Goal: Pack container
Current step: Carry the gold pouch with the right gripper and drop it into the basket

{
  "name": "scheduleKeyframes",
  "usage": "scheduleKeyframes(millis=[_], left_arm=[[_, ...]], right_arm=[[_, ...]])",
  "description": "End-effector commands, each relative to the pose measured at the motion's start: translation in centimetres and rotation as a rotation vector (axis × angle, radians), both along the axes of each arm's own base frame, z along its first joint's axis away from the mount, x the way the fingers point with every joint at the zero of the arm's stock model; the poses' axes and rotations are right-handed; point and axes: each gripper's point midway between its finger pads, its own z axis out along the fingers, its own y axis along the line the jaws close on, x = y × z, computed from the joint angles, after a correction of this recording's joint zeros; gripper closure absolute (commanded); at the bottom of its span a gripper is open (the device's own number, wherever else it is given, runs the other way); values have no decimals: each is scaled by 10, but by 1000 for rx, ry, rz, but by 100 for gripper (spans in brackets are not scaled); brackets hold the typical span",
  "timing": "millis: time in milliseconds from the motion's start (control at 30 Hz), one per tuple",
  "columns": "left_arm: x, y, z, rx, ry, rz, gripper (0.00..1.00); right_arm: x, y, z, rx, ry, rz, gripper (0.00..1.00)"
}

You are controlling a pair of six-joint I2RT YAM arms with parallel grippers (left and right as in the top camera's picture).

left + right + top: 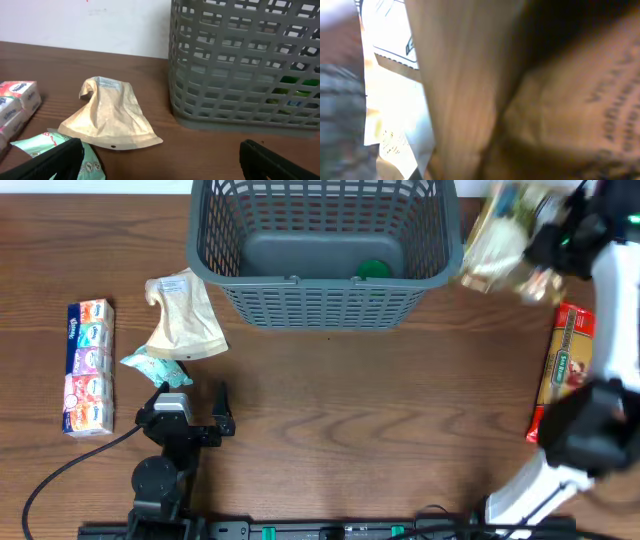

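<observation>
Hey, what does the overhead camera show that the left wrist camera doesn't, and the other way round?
Only overhead: the right hand holding a blurred packet beside the basket, a red and yellow box on the right, and the basket's floor. Only left wrist: more than a thin strip of the white wall in the background. Both: the basket, something green inside it, the tan pouch, the tissue pack, the teal packet and the open left hand.

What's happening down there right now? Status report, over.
Left gripper open, empty. Right gripper shut on bag, beside container right rim. One green item inside; opening unobstructed.
</observation>
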Motion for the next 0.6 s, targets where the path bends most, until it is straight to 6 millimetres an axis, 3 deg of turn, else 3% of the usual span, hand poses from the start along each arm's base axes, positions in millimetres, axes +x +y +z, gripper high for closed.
scheduleKeyframes(millis=[0, 200, 300, 400, 567], left_arm=[[-1, 1, -20, 1, 60, 7, 1], [-1, 1, -20, 0, 60, 7, 2], [-1, 1, -20, 0, 60, 7, 2], [-1, 1, -20, 0, 60, 7, 1], [-1, 1, -20, 0, 60, 6, 2]], right_arm=[[-21, 22, 127, -81, -306, 9, 99], [-34, 71, 220, -141, -593, 121, 99], [-31, 110, 244, -173, -691, 248, 99], [-28, 166, 245, -229, -722, 470, 99], [-22, 256, 210, -470, -697, 896, 99]])
